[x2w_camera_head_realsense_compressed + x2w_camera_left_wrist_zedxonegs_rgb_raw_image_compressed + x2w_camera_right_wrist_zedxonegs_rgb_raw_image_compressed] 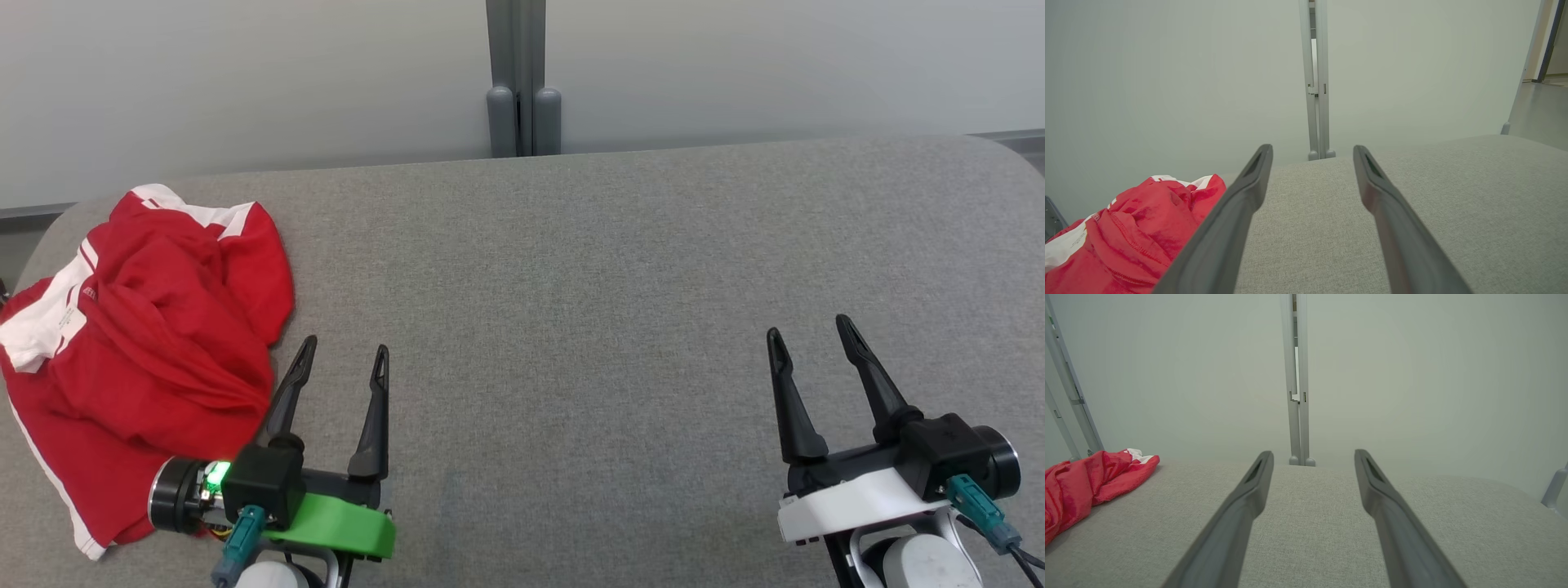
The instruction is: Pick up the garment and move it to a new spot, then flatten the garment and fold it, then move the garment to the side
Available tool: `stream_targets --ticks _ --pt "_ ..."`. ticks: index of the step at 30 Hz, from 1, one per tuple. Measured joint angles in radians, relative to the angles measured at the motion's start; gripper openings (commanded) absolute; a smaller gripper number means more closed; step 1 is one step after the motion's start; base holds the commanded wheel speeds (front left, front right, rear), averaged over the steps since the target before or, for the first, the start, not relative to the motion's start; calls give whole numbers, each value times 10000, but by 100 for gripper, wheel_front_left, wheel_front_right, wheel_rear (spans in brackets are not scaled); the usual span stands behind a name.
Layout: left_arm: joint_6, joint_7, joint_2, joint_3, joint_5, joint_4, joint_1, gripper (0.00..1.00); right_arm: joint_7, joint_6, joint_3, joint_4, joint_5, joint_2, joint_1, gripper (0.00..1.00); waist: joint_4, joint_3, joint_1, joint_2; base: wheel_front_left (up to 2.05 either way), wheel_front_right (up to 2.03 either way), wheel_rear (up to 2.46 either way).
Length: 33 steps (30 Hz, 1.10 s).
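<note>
A crumpled red garment (147, 343) is lying along the grey surface's (571, 286) left edge. The left tool (344, 347) is sitting just beside it and the right tool (810, 327) is sitting near the right edge, both standing apart, gripping nothing.

Head camera above, looking down at table (612, 269), wrist cameras low, facing wall (1167, 81), all share garment (155, 327)

garment (155, 343) | red, white trim | crumpled heap | table's far-left corner

1. A grey fabric-covered surface (620, 269) with rounded far corners spans the head view.
2. A crumpled red garment (155, 351) with white trim lies on it at nine o'clock, by the edge.
</note>
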Motion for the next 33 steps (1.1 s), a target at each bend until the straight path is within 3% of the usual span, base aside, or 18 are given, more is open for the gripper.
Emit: stream_targets --ticks 33 --pt "-94 -98 -4 380 -274 523 8 100 -92 0 -61 38 -224 -10 94 100 -54 50 0 0 0 0 0"
